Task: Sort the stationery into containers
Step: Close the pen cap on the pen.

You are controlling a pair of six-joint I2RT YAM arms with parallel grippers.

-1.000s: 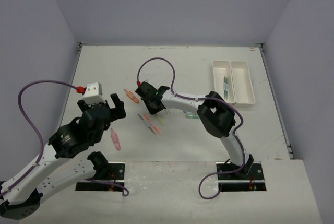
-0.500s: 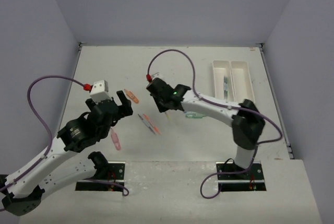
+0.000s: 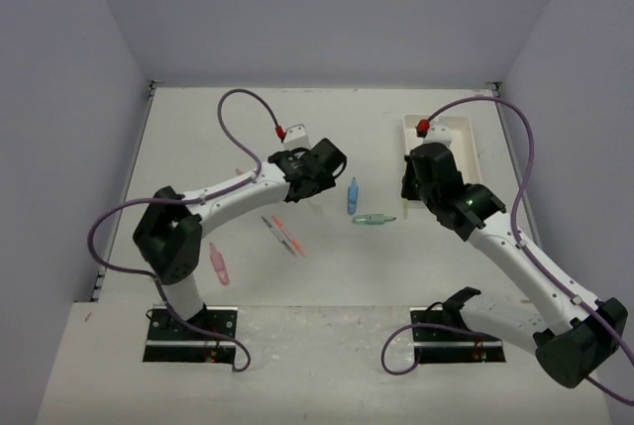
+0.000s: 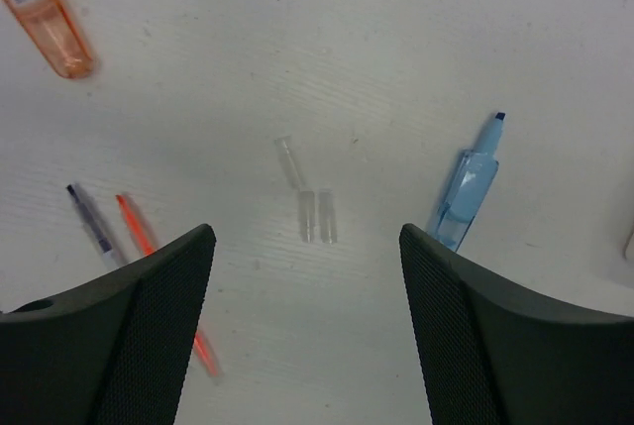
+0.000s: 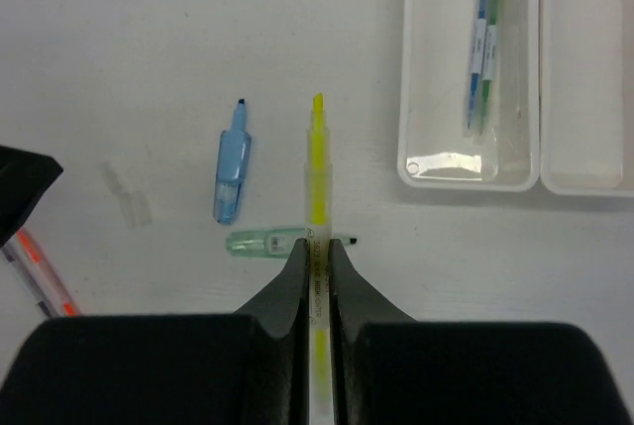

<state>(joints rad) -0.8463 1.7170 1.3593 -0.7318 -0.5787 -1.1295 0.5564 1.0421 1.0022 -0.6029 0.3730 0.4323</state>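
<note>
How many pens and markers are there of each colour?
Orange: 2 (orange marker, orange pen)
Blue: 2 (blue marker; blue pen in the tray)
Green: 2 (green marker; green pen in the tray)
Yellow: 1 (yellow pen in the right gripper)
Pink: 1 (pink marker)
Grey: 1 (grey pen)
Total: 9

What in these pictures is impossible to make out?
- Right wrist view: the yellow pen's rear end, buried between the right gripper's fingers.
- Left wrist view: the orange marker's far end, cut off by the picture's corner.
- Right wrist view: print on the two pens in a tray, too small.
</note>
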